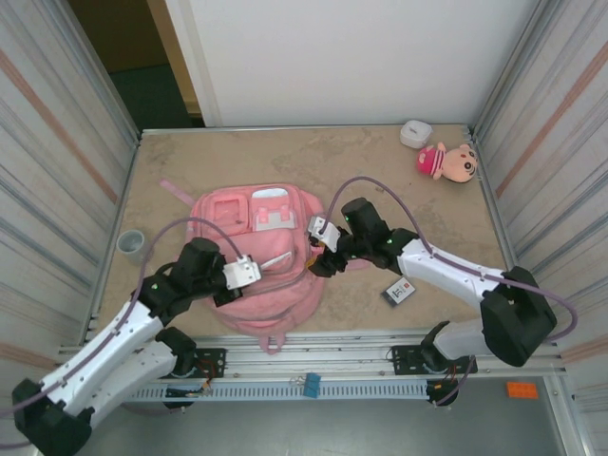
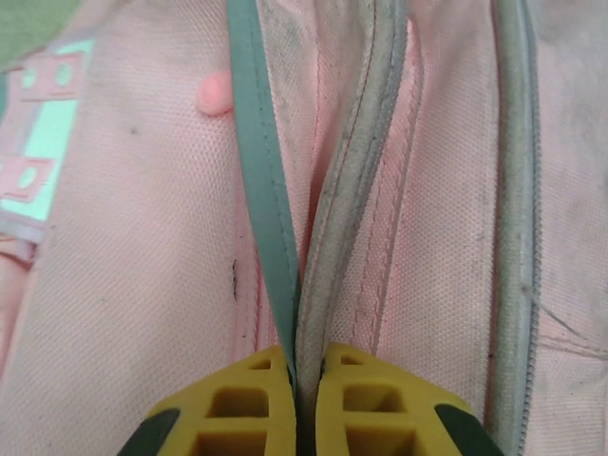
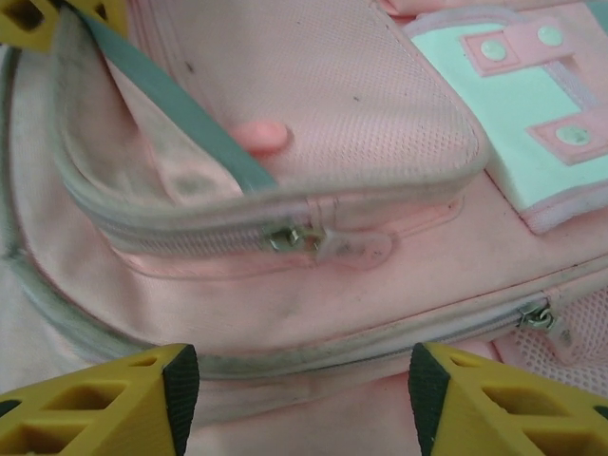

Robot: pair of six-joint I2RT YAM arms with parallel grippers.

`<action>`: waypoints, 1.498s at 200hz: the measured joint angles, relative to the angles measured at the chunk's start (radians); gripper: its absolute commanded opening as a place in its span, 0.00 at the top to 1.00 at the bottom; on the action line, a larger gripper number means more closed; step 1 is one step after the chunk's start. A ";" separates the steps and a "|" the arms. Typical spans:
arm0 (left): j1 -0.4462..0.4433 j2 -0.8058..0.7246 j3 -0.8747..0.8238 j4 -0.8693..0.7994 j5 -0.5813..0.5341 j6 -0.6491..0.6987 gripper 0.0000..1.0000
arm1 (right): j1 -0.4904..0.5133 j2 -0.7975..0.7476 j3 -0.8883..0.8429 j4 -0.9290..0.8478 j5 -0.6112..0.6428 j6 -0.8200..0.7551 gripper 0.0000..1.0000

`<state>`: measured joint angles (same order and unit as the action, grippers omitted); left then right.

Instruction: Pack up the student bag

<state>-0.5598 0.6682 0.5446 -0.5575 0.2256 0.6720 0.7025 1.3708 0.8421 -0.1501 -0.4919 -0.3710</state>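
The student bag is a large pink backpack lying flat in the middle of the table. My left gripper is shut on it, its yellow fingers pinching the grey and teal trim of a front pocket's opening. That pocket's flap is lifted and gapes open. My right gripper hangs open over the bag's right side. Nothing sits between its fingertips. Just ahead of them lies a metal zip slider with a clear pull.
A pink-clad plush doll and a small white box lie at the back right. A grey cup sits at the left edge, and a small black-and-white card lies right of the bag. Striped curtains close in both sides.
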 measured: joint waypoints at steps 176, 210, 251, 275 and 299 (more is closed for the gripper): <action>0.220 -0.093 -0.074 0.033 0.288 -0.018 0.98 | -0.023 0.245 0.211 -0.112 -0.356 -0.114 0.62; 0.220 -0.072 -0.074 0.040 0.299 -0.021 0.98 | -0.032 0.237 0.204 -0.135 -0.389 -0.102 0.73; 0.220 -0.071 -0.073 0.047 0.304 -0.022 0.98 | -0.037 0.237 0.201 -0.111 -0.396 -0.056 0.74; 0.220 -0.073 -0.073 0.053 0.306 -0.023 0.98 | -0.039 0.241 0.201 -0.098 -0.411 -0.030 0.62; 0.220 -0.078 -0.073 0.054 0.306 -0.025 0.98 | -0.050 0.260 0.203 -0.084 -0.458 -0.002 0.64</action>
<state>-0.3393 0.5900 0.4713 -0.5034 0.5320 0.6468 0.6521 1.6306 1.0447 -0.2344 -0.9501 -0.3733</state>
